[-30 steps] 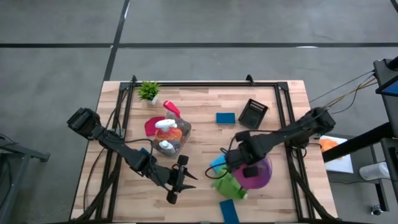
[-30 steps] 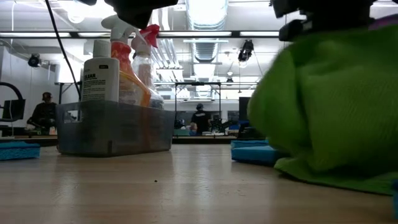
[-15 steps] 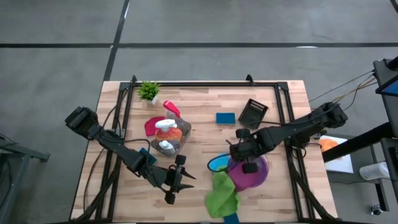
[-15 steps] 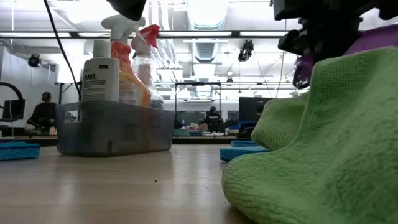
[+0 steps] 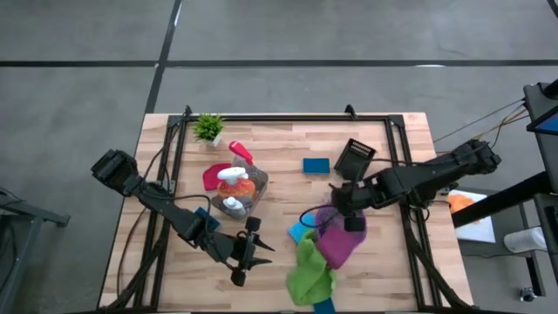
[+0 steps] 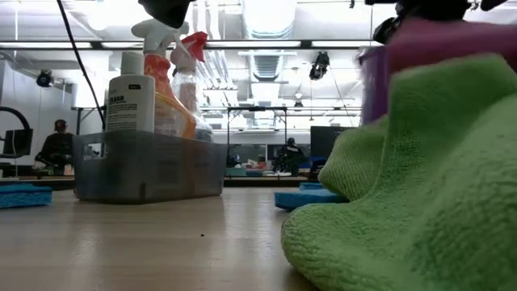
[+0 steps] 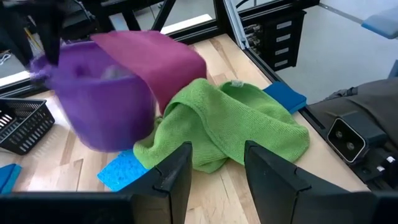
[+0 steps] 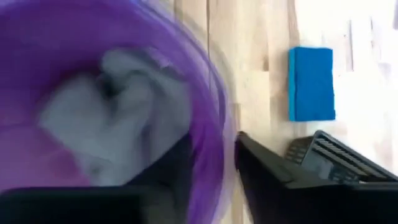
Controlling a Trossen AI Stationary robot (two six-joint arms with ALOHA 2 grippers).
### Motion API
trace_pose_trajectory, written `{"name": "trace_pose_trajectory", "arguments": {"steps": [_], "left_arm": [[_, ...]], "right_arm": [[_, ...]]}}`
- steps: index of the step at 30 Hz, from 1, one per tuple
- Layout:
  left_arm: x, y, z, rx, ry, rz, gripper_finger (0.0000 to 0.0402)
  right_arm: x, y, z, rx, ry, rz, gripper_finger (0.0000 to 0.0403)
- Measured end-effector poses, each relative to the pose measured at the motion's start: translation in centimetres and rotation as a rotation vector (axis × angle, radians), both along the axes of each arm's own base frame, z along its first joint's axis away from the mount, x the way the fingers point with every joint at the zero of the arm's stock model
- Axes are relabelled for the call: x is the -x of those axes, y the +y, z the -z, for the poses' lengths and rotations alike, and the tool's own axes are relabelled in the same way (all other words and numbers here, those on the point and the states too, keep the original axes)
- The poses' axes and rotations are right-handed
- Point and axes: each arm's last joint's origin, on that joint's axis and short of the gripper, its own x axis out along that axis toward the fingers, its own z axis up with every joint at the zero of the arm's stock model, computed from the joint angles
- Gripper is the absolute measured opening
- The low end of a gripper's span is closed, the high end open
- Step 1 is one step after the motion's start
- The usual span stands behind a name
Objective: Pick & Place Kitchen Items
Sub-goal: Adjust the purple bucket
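Observation:
My right gripper [image 5: 349,212] is opening on the rim of a purple bowl [image 7: 99,106], roughly upright above the table's near right part. A grey cloth [image 8: 118,112] lies inside it. A magenta cloth [image 5: 342,247] hangs out of it onto the green cloth [image 5: 309,272], which lies heaped on the table. A blue sponge [image 5: 301,232] lies beside the bowl, and another [image 5: 316,165] lies farther back. My left gripper [image 5: 248,249] is open and empty left of the green cloth. The bottles stand in a clear bin [image 5: 237,190]. My right gripper is letting go of the purple bowl's rim [image 8: 219,155], one finger [image 8: 177,168] inside the bowl and one [image 8: 267,168] outside. The bowl is lifted and roughly upright, its opening facing up, the magenta cloth spilling from it.
A black wire basket [image 5: 355,159] stands at the far right. A small potted plant [image 5: 207,127] stands at the far left. A red cloth [image 5: 212,177] lies by the bin. A third blue sponge [image 5: 323,305] lies at the near edge under the green cloth.
My right gripper has risen and gone a little toward the far right, lifting the purple bowl. The green cloth has fallen out and now lies heaped on the table toward the near edge. The magenta cloth has slid out after it.

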Motion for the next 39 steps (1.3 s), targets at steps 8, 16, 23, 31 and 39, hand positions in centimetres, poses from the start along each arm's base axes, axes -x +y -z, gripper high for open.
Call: {"name": "trace_pose_trajectory", "arguments": {"steps": [8, 16, 23, 31, 39], "left_arm": [[0.0, 0.0, 0.0, 0.000, 0.000, 0.000, 0.0147], [0.0, 0.0, 0.0, 0.001, 0.000, 0.000, 0.0147], [0.0, 0.0, 0.0, 0.002, -0.001, 0.000, 0.0148], [0.0, 0.0, 0.0, 0.002, -0.002, 0.000, 0.0148], [0.0, 0.0, 0.0, 0.001, 0.000, 0.000, 0.0148]], "right_arm": [[0.3, -0.2, 1.1, 0.032, 0.127, 0.034, 0.0266], [0.5, -0.4, 2.2, 0.072, 0.261, 0.065, 0.0288], [0.3, -0.7, 2.2, 0.077, 0.261, 0.077, 0.0210], [0.6, -1.5, 2.1, 0.048, 0.317, 0.136, 0.0036], [1.7, -2.0, 2.0, 0.044, 0.434, 0.190, 0.0025]]}}
